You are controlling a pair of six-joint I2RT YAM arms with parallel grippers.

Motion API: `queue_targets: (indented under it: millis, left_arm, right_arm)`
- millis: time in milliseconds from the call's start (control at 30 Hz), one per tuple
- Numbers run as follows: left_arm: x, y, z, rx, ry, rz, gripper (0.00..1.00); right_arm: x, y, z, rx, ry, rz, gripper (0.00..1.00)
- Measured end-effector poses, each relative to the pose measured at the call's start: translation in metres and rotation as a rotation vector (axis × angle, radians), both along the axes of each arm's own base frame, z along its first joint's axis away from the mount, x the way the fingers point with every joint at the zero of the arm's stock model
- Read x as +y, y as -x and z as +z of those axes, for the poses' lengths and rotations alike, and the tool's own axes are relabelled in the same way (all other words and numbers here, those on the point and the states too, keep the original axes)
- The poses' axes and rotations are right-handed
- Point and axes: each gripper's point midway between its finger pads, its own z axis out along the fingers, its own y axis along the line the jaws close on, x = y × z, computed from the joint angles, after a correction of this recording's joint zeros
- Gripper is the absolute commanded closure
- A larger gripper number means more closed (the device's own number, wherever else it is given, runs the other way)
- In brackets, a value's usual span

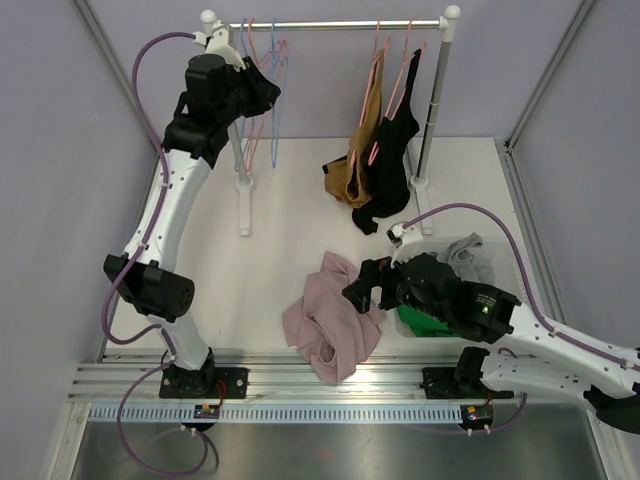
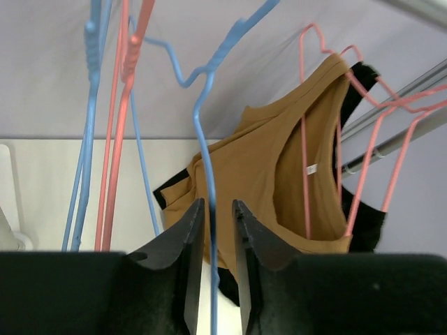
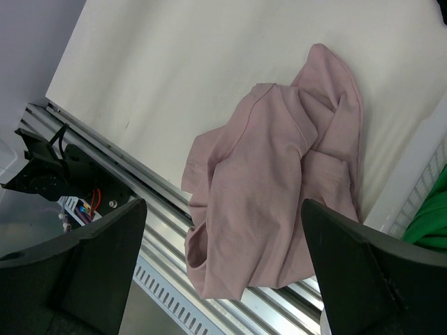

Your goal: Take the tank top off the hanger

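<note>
Progress: one pink top [image 3: 279,160] lies crumpled on the desk [image 1: 290,200] near its front edge, free of any hanger; judged done for that piece. Brown tank top [image 2: 265,160] hangs on a pink hanger [image 2: 303,139] at the right end of the rail [image 1: 330,24], a black garment [image 1: 395,160] just beside it; that one is judged left to do.

Left tool [image 2: 218,209] raised among the bare hangers at the rail's left end; jaws narrow, a blue hanger [image 2: 202,91] wire running between them, not visibly pinched. Right tool [image 3: 223,209] spread wide, holding nothing, above the pink top.

Desk pale, matte, flat; slotted metal track along the near edge; green cloth [image 3: 426,223] at right. Lilac walls [image 1: 60,150] close on three sides.
</note>
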Motion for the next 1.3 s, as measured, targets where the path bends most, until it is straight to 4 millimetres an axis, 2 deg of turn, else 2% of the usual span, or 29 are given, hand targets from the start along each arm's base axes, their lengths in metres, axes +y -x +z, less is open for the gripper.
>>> queue_targets:
  millis: [100,133,167,300,333,467,600,767,933,1000,1067,1100,1167,1200,1300]
  left_arm:
    - [0.005,0.016,0.026,-0.050,0.016,0.001,0.62]
    - [0.007,0.023,0.037,-0.072,0.021,0.003,0.46]
    - [0.010,0.028,0.045,-0.091,0.020,0.006,0.39]
    - [0.024,0.061,0.086,-0.173,0.033,0.032,0.22]
    - [0.028,0.070,0.096,-0.196,0.033,0.037,0.01]
    - [0.042,0.112,0.115,-0.242,0.020,0.041,0.01]
    - [0.057,0.163,0.105,-0.238,0.001,0.041,0.01]
    - [0.077,0.231,0.071,-0.222,-0.007,0.039,0.01]
    - [0.093,0.281,0.051,-0.247,-0.023,0.042,0.01]
    - [0.099,0.294,0.040,-0.246,-0.045,0.050,0.01]
    - [0.105,0.304,0.029,-0.250,-0.073,0.059,0.01]
    - [0.108,0.307,0.020,-0.242,-0.091,0.063,0.01]
    - [0.114,0.309,0.002,-0.228,-0.125,0.083,0.01]
    - [0.118,0.309,-0.014,-0.208,-0.148,0.097,0.01]
    - [0.130,0.307,-0.055,-0.153,-0.198,0.150,0.01]
  right_arm:
    - [0.003,-0.002,-0.010,0.006,0.039,0.008,0.01]
    - [0.005,-0.003,-0.013,0.009,0.053,0.010,0.00]
    - [0.006,-0.004,-0.019,0.015,0.072,0.012,0.01]
    - [0.013,-0.009,-0.045,0.042,0.173,0.028,0.00]
    - [0.015,-0.010,-0.052,0.051,0.202,0.036,0.01]
    - [0.027,-0.010,-0.079,0.104,0.318,0.094,0.00]
    - [0.047,-0.011,-0.106,0.156,0.417,0.161,0.01]
    - [0.059,-0.012,-0.147,0.211,0.552,0.210,0.00]
    - [0.066,-0.004,-0.194,0.270,0.690,0.252,0.00]
    - [0.066,0.004,-0.210,0.291,0.733,0.273,0.00]
    - [0.072,0.008,-0.214,0.296,0.730,0.290,0.10]
    - [0.074,0.009,-0.214,0.296,0.721,0.295,0.37]
    - [0.080,0.012,-0.215,0.298,0.703,0.321,0.68]
    - [0.084,0.013,-0.214,0.296,0.691,0.333,1.00]
    - [0.088,0.015,-0.209,0.286,0.673,0.349,1.00]
